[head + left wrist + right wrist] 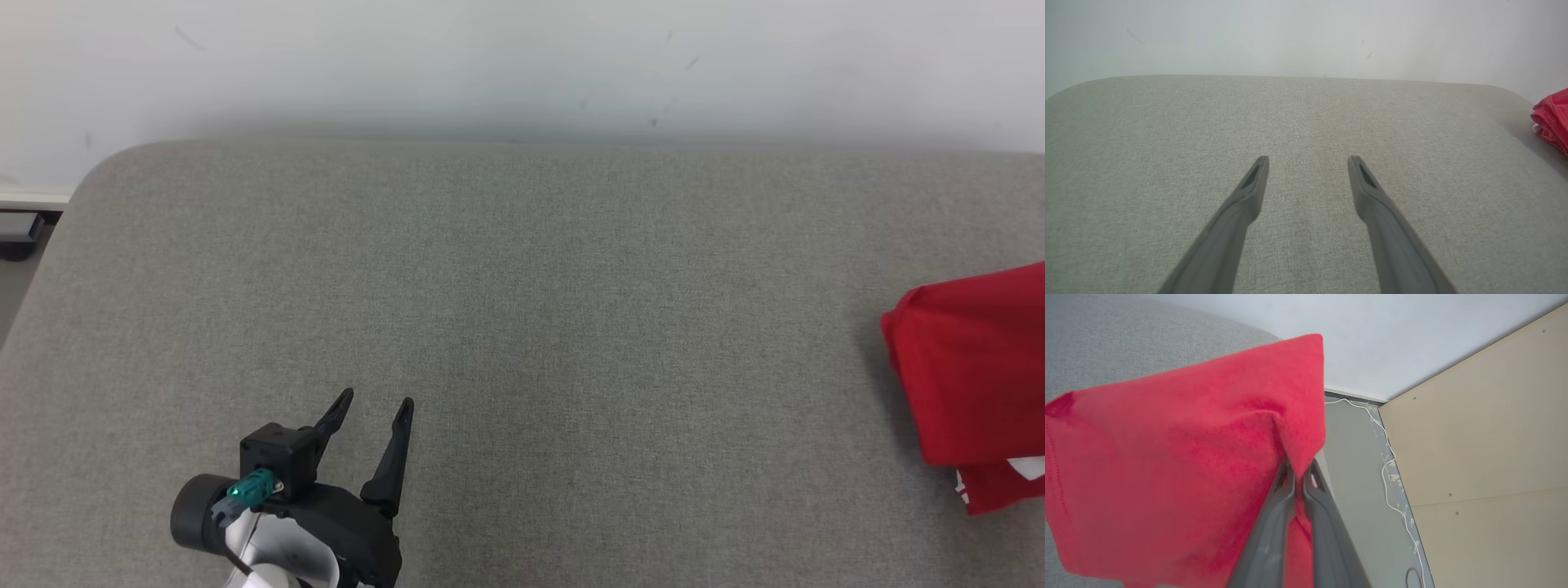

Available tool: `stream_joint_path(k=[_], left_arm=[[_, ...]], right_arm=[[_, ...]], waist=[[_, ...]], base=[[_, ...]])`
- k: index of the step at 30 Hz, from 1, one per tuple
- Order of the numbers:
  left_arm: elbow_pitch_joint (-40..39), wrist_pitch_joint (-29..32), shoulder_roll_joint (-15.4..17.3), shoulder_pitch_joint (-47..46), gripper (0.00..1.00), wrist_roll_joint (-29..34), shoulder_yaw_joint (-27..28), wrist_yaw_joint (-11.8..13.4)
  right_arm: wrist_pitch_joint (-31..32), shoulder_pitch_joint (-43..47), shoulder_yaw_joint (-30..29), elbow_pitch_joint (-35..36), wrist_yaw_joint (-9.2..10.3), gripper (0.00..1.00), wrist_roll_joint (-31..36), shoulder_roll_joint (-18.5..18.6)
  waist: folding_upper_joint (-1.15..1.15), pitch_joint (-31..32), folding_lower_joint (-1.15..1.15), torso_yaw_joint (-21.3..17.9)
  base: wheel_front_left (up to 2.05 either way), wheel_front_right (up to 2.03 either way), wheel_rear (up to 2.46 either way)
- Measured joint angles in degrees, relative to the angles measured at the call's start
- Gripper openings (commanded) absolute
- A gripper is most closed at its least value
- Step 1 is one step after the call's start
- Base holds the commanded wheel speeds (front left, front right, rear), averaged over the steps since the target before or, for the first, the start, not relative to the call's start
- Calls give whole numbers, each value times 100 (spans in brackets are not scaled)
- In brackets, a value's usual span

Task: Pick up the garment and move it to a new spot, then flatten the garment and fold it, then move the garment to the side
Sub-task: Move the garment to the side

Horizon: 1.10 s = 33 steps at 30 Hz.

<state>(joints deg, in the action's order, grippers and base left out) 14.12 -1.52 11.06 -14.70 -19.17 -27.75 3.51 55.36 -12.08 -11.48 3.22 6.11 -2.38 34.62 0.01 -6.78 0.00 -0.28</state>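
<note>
The garment (971,376) is red cloth, folded, at the far right of the grey cushioned surface (522,327), partly cut off by the head view's edge. In the right wrist view the garment (1180,465) hangs as a broad red sheet, and my right gripper (1299,473) is shut on its edge, cloth pinched between the two fingers. My left gripper (377,408) hovers open over the near left of the surface, far from the garment, with nothing between its fingers. In the left wrist view the left gripper (1308,163) points across bare fabric, and a bit of the garment (1551,120) shows at the right edge.
A pale wall (522,65) runs behind the surface. Past the surface's right end lie a grey floor (1359,477), a white cable (1392,465) and a tan panel (1486,437). A dark object (20,229) sits at the far left by the wall.
</note>
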Motion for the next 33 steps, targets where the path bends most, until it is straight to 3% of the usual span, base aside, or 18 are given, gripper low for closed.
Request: stream_joint_path(k=[13, 14, 15, 28, 33], left_arm=[[-30, 75, 43, -109, 100, 57, -66, -37], [-29, 76, 46, -109, 100, 57, -70, -53], [-29, 80, 47, -109, 100, 57, -74, -53], [-33, 134, 94, -123, 100, 100, -90, -57], [-25, 119, 89, -271, 100, 110, -101, -58]], right_arm=[[-435, 19, -118, -791, 69, 0, 748, 122], [-526, 15, -129, -847, 70, 38, 780, 123], [-555, 15, -132, -893, 71, 100, 818, 123], [-1174, -130, -601, -1663, 96, 100, 999, -19], [-1685, -526, -775, -1976, 97, 100, 564, -270]], waist=[[0, -203, 0, 53], [0, -209, 0, 54], [0, -213, 0, 56], [0, -265, 0, 42], [0, -245, 0, 39]], base=[[0, 0, 0], [0, 0, 0], [0, 0, 0], [0, 0, 0], [0, 0, 0]])
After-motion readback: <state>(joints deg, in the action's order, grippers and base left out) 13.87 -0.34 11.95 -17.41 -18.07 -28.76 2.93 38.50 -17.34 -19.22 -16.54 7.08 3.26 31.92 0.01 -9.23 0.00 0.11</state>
